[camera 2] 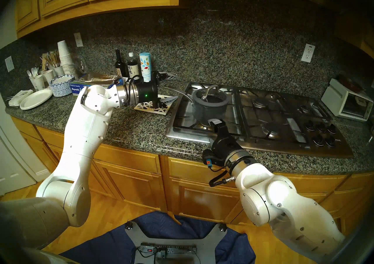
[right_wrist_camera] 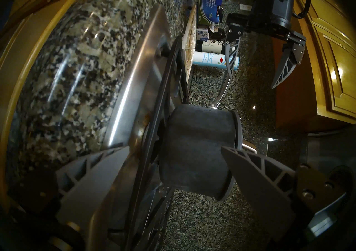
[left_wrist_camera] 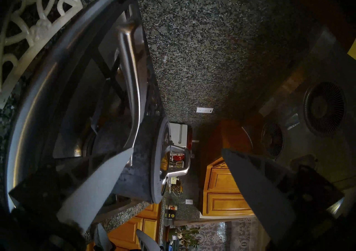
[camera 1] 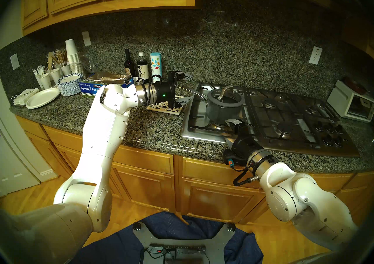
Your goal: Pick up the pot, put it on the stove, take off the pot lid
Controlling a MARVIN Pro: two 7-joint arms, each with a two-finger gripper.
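Now: pot [camera 1: 221, 110] sits on stove [camera 1: 283, 119], pot lid [camera 1: 225, 98] on | left gripper [camera 1: 187, 88] wide open, empty, fingers beside handle | right gripper [right_wrist_camera: 175, 160] wide open, empty, near pot.

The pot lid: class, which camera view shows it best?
The head stereo left view: the pot lid appears from above, grey rim and loop handle complete, seated on the pot. The head stereo right view nearly matches. Both wrist views show it edge-on; the right wrist view hides part.

Two glossy white arms with small dark screws, silver wrist rings and black cables; each black hand carries ribbed grey fingers [right_wrist_camera: 285, 71].
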